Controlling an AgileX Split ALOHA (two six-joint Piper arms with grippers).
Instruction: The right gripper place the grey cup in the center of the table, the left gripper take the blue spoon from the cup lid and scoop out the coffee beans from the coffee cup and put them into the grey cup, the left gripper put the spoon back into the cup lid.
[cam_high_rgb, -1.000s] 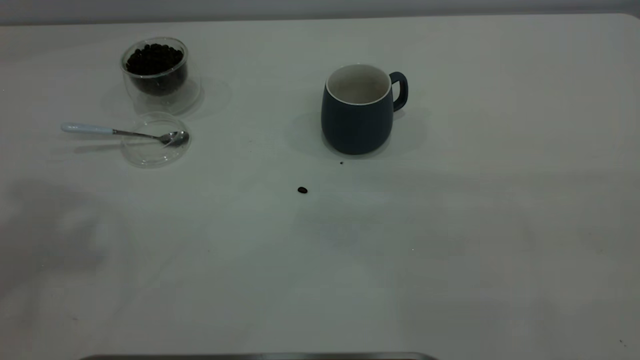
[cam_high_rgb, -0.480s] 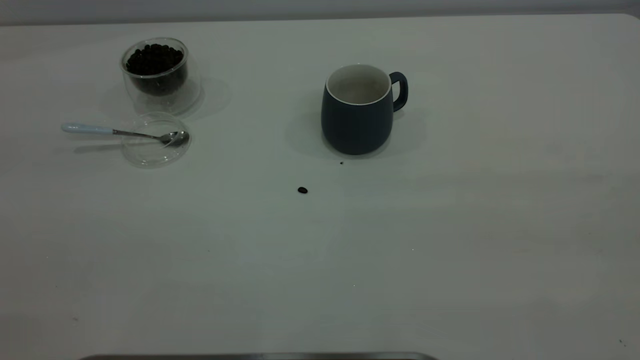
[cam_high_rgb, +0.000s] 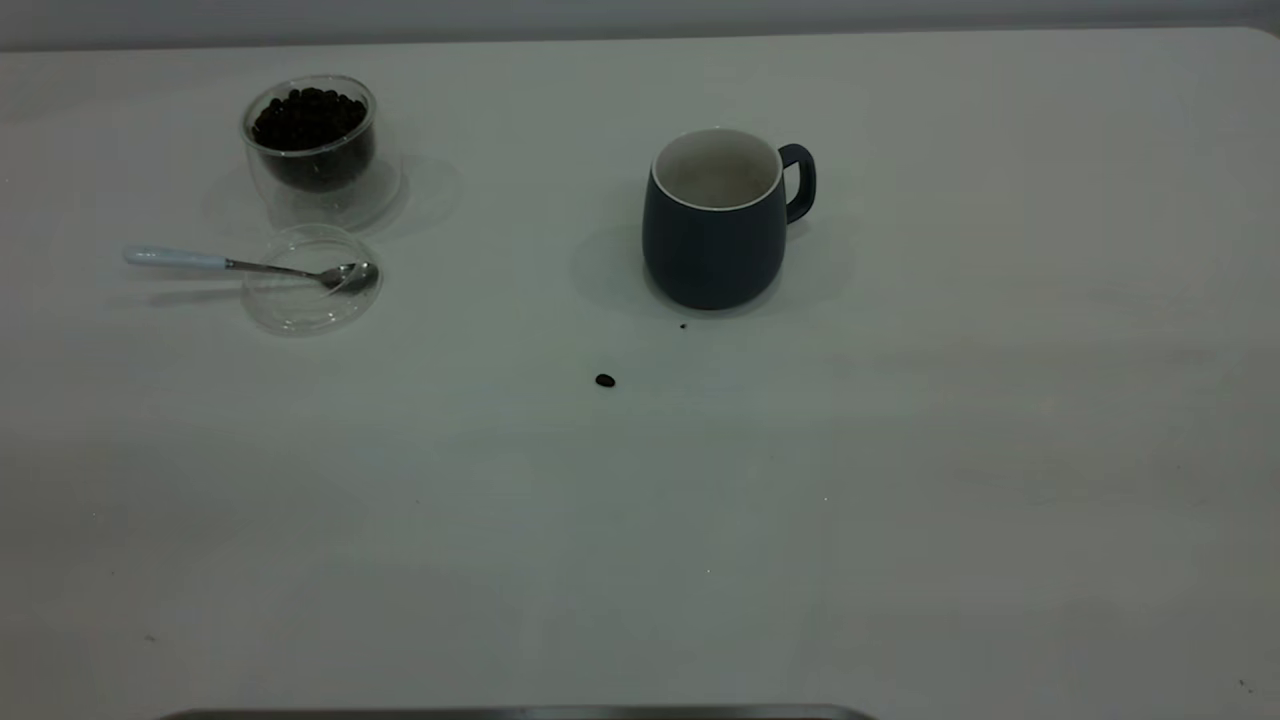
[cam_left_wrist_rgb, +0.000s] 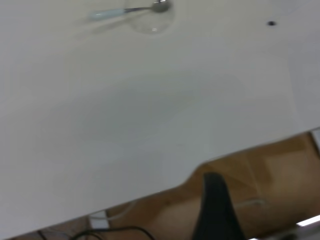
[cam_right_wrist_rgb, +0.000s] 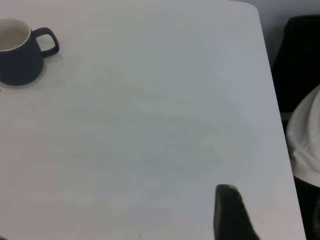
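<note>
Grey cup (cam_high_rgb: 715, 225) stood mid-worktop (cam_high_rgb: 900, 450); blue spoon (cam_high_rgb: 240, 265) lay across cup lid (cam_high_rgb: 305, 295), left of it, coffee cup (cam_high_rgb: 312, 140) just behind; one bean (cam_high_rgb: 605, 380) strayed; hands' spread untellable; task apparently finished; best keep arms clear.

Soft shadows that lay over the counter (cam_high_rgb: 900, 450) a second ago, near side at left and centre, have cleared off; surface now evenly lit. Nothing on it has shifted

Exterior camera overlooks the table (cam_high_rgb: 900, 450) steeply; wrist cameras hang high.
</note>
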